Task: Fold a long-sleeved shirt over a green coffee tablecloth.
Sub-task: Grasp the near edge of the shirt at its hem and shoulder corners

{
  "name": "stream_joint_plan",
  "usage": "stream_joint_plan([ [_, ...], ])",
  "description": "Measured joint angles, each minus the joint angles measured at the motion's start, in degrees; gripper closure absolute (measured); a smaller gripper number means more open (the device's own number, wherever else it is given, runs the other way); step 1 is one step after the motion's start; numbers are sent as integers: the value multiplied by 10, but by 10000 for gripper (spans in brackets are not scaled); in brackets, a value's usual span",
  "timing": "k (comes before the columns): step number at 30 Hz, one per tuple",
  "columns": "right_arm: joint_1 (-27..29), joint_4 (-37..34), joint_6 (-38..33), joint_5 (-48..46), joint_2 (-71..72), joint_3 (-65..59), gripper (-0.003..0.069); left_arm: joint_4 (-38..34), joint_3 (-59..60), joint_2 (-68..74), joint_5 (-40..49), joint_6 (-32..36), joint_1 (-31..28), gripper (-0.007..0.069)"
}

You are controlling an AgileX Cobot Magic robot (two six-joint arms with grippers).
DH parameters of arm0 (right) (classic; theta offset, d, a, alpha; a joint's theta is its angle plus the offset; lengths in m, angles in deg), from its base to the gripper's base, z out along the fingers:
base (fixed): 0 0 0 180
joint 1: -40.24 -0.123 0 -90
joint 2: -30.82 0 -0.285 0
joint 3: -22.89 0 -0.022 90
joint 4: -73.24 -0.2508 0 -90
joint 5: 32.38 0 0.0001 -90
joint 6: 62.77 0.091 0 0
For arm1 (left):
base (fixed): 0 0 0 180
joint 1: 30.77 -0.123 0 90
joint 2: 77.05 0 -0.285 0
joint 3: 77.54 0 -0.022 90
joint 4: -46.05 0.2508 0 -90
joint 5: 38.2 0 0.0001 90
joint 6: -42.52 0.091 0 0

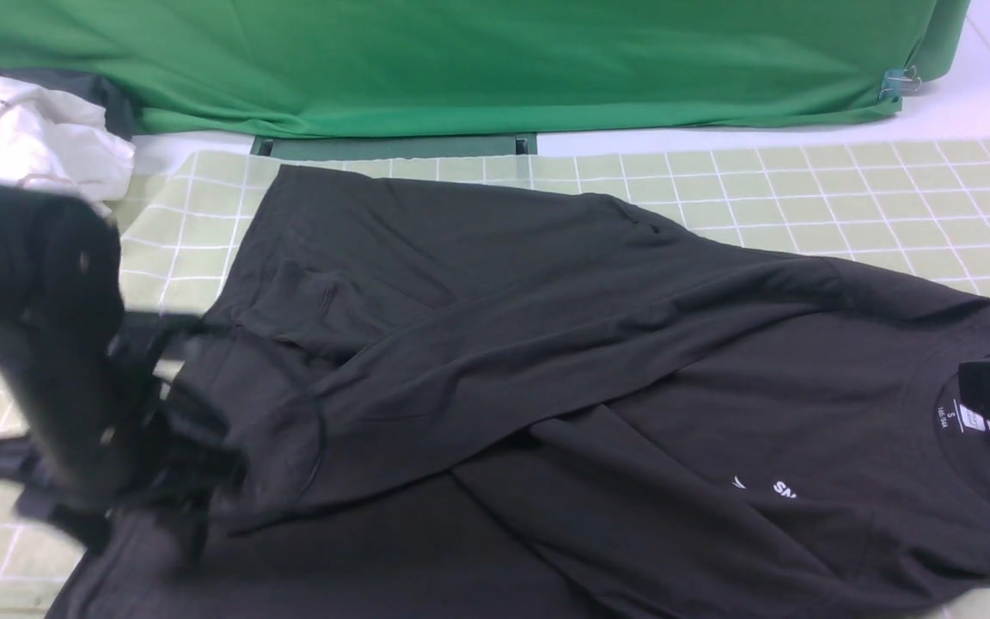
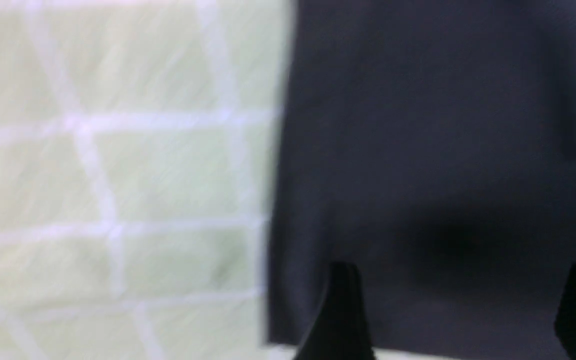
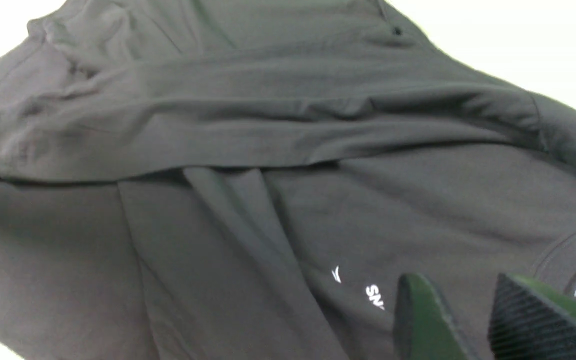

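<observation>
The long-sleeved shirt (image 1: 546,387) lies on the green coffee tablecloth (image 1: 847,198), which covers the counter. Its round neck points to the robot's right and its hem to the left. One sleeve is folded across the body in a long diagonal band, and a second fold of black fabric crosses below it, near the small white lettering (image 1: 783,488) on the chest. The white neck label (image 1: 972,419) shows inside the collar.

The left end effector (image 2: 463,267) is blurred in the front view. The left wrist view shows its fingers (image 2: 340,310) spread wide over the shirt's edge, with nothing between them.

The right end effector (image 3: 458,280) sits over the collar. Its two fingers (image 3: 423,320) stand apart with a clear gap and grip nothing.

Behind the tablecloth hangs a plain deep-green sheet (image 1: 461,60), held by a clip (image 1: 897,83) at its right corner. A white garment (image 1: 39,137) is bunched at the far left.
</observation>
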Motion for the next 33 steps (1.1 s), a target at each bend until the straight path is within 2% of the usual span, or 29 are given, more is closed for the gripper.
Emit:
stream_joint_plan([
  [4, 0, 0, 0, -3, 0, 0, 440, 60, 58, -20, -11, -50, 0, 65],
  [8, 0, 0, 0, 5, 0, 0, 431, 86, 84, -36, -33, -82, 0, 64],
  [15, 0, -1, 0, 7, 0, 0, 425, 61, 86, -39, -74, -97, -18, 65],
  [21, 0, -1, 0, 0, 0, 0, 422, -19, 86, -39, -76, -5, -107, 67],
  [24, 0, -1, 0, -4, 0, 0, 422, -33, 86, -39, -77, 20, -141, 67],
  [33, 0, -1, 0, -11, 0, 0, 420, -79, 129, -40, -122, 63, -160, 67],
])
